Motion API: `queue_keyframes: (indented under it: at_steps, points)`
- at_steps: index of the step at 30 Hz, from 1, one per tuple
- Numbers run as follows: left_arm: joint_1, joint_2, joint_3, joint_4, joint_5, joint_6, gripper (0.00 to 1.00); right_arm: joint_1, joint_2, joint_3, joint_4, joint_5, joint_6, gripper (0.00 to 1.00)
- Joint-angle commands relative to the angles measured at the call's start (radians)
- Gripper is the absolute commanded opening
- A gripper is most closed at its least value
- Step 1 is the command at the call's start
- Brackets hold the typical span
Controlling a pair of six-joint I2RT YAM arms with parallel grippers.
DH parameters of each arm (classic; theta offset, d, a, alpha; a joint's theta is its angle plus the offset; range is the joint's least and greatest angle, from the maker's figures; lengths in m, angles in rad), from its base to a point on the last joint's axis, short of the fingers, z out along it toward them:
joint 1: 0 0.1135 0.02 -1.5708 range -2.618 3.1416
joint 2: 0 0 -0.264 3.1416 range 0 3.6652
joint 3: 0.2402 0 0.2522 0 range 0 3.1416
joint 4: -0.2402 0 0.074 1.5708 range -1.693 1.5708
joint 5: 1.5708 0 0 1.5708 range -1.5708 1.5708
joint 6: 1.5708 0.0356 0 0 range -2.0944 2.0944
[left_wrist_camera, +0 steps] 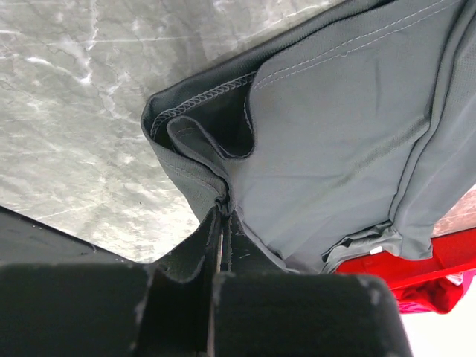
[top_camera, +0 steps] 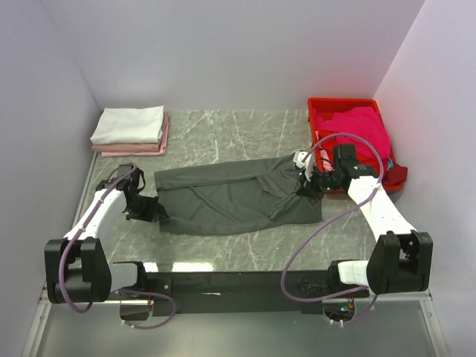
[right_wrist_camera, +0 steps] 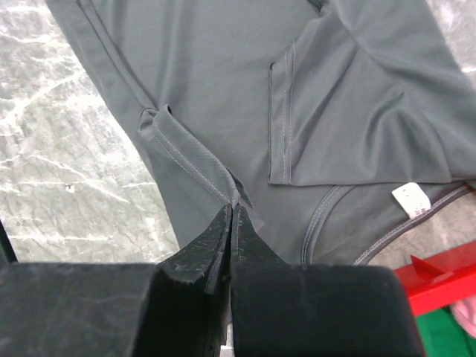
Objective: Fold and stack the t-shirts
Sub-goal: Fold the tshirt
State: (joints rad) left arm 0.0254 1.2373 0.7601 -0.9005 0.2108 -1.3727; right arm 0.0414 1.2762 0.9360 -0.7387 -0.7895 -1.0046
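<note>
A dark charcoal-grey t-shirt (top_camera: 234, 195) lies partly folded across the middle of the marble table. My left gripper (top_camera: 158, 213) is shut on its hem at the left end, where the cloth bunches between the pads (left_wrist_camera: 222, 210). My right gripper (top_camera: 306, 183) is shut on a fold of the shirt at the right end (right_wrist_camera: 236, 202), near the collar and its white label (right_wrist_camera: 410, 198). A folded white t-shirt (top_camera: 129, 123) lies on a folded pale pink t-shirt (top_camera: 134, 146) at the back left. A magenta t-shirt (top_camera: 355, 128) lies in the crate.
The red plastic crate (top_camera: 343, 103) stands at the back right, close behind my right gripper; its red rim (right_wrist_camera: 439, 279) and a bit of green cloth (right_wrist_camera: 446, 331) show in the right wrist view. White walls enclose the table on three sides.
</note>
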Motion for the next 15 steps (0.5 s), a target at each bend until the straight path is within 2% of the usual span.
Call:
queue_keyframes:
  at_steps: [1, 15]
  points:
    - [0.010, -0.021, 0.013, -0.008, -0.008, 0.015, 0.02, 0.005, 0.038, 0.049, 0.044, 0.012, 0.024, 0.00]
    - [0.102, 0.020, -0.028, 0.069, 0.016, 0.069, 0.02, 0.005, 0.204, 0.197, 0.085, 0.044, 0.103, 0.00]
